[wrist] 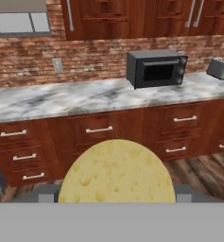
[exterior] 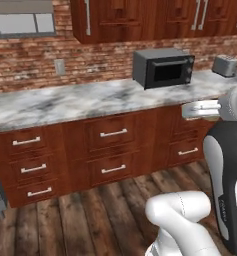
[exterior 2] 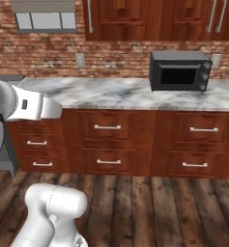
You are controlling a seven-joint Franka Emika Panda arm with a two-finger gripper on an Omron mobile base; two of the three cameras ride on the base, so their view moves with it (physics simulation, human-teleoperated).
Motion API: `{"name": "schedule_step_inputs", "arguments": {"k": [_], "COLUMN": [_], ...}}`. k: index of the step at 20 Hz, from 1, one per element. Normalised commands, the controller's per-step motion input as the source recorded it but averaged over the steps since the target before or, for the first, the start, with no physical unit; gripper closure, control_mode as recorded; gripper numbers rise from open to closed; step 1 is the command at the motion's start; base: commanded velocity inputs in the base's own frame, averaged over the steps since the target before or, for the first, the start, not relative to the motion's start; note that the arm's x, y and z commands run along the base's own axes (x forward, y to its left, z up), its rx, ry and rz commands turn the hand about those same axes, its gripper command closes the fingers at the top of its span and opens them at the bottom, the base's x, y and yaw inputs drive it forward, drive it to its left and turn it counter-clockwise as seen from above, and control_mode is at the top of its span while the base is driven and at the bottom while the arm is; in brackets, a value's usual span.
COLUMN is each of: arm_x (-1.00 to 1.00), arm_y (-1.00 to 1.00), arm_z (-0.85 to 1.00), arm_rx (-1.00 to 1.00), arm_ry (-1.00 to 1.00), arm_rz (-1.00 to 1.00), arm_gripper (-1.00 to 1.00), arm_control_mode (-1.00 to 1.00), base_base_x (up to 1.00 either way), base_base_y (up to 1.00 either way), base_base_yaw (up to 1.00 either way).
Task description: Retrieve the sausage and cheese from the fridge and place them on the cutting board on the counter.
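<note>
Cheese [wrist: 117,172] clamped in gripper [wrist: 117,191], carried toward marble counter [wrist: 61,97]; next, finding cutting board and setting down.

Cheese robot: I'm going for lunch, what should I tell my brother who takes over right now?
Pincer: shut on the cheese, a pale yellow chunk between its fingertips.
Counter: ahead, with a microwave and a toaster on it. No cutting board, sausage or fridge in view here.
Done: cheese picked up.
Left: find the board, set the cheese on it; the sausage can't be judged from here.
</note>
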Motion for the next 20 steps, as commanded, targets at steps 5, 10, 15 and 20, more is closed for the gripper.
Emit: {"name": "schedule_step_inputs", "arguments": {"k": [5, 10, 15, 20], "arm_x": [0.00, 0.00, 0.00, 0.00], "arm_y": [0.00, 0.00, 0.00, 0.00], "arm_z": [0.00, 0.00, 0.00, 0.00], "arm_rx": [0.00, 0.00, 0.00, 0.00], "arm_ry": [0.00, 0.00, 0.00, 0.00], "arm_rz": [0.00, 0.00, 0.00, 0.00], "arm_gripper": [1.00, 1.00, 1.00, 1.00], "arm_control_mode": [1.00, 1.00, 1.00, 1.00], "base_base_x": [1.00, 1.00, 1.00, 1.00], "base_base_y": [1.00, 1.00, 1.00, 0.59], "base_base_yaw": [0.20, 0.15, 0.05, 0.01]}}
